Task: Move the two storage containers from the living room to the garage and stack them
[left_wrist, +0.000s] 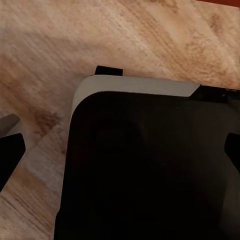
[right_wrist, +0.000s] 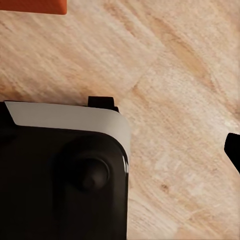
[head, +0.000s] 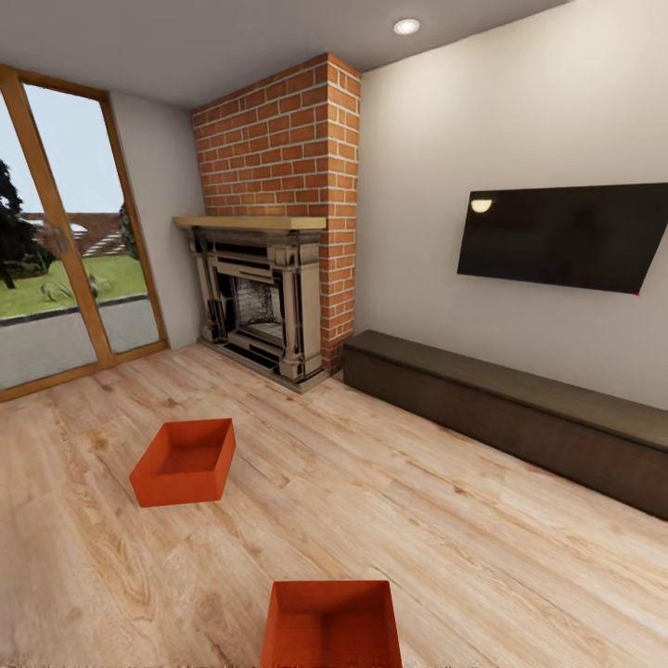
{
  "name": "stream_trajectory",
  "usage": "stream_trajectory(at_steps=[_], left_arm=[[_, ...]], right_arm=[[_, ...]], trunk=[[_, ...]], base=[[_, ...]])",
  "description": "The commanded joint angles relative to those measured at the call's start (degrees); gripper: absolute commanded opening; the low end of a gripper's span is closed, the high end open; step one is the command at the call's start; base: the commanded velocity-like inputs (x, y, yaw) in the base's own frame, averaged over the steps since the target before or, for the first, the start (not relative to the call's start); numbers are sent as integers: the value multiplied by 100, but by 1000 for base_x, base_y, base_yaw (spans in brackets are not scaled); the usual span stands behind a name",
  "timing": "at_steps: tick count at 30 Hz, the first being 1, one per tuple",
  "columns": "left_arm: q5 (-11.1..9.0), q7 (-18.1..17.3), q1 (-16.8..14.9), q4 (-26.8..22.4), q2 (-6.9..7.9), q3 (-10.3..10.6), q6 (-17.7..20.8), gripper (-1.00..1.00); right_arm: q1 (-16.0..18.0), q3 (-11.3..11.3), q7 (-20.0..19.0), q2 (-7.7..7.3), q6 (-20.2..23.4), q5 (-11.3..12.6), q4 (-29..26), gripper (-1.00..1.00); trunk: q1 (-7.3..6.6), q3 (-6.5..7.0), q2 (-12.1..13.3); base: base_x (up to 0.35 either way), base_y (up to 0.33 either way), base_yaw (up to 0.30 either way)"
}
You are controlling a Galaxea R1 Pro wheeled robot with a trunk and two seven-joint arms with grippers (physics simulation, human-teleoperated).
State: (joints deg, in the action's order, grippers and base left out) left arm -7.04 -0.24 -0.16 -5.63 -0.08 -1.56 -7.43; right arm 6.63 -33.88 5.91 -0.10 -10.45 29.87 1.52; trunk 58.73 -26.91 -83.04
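Note:
Two orange-red storage containers sit open side up on the living room's light wood-plank floor point(head: 482, 557). One container point(head: 186, 461) lies left of centre, toward the fireplace. The other container point(head: 332, 623) is at the bottom edge of the head view, partly cut off, and a corner of a container point(right_wrist: 30, 6) also shows in the right wrist view. My left gripper point(left_wrist: 120, 155) hangs open over my own dark base, with a black fingertip point(left_wrist: 10, 155) at each side. My right gripper point(right_wrist: 120, 155) also looks open and empty, with one fingertip point(right_wrist: 234, 150) showing.
A brick fireplace point(head: 269, 278) stands at the back wall, with wood-framed glass doors point(head: 65, 278) to its left. A long dark low cabinet point(head: 520, 417) runs along the right wall under a wall-mounted TV point(head: 566, 237). Open plank floor lies around both containers.

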Motion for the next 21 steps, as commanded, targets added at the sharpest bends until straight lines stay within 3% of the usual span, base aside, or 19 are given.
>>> stream_trajectory(at_steps=[1, 21], left_arm=[[-34, -3, -2, 1, -1, -11, -13, 100], [-34, -3, -2, 1, -1, -11, -13, 100]], right_arm=[[5, -49, 3, 2, -27, 45, 15, 100], [5, -49, -2, 32, -10, 51, 15, 100]], trunk=[[0, -15, -3], [0, -76, -3]], base=[[0, 0, 0], [0, 0, 0]])
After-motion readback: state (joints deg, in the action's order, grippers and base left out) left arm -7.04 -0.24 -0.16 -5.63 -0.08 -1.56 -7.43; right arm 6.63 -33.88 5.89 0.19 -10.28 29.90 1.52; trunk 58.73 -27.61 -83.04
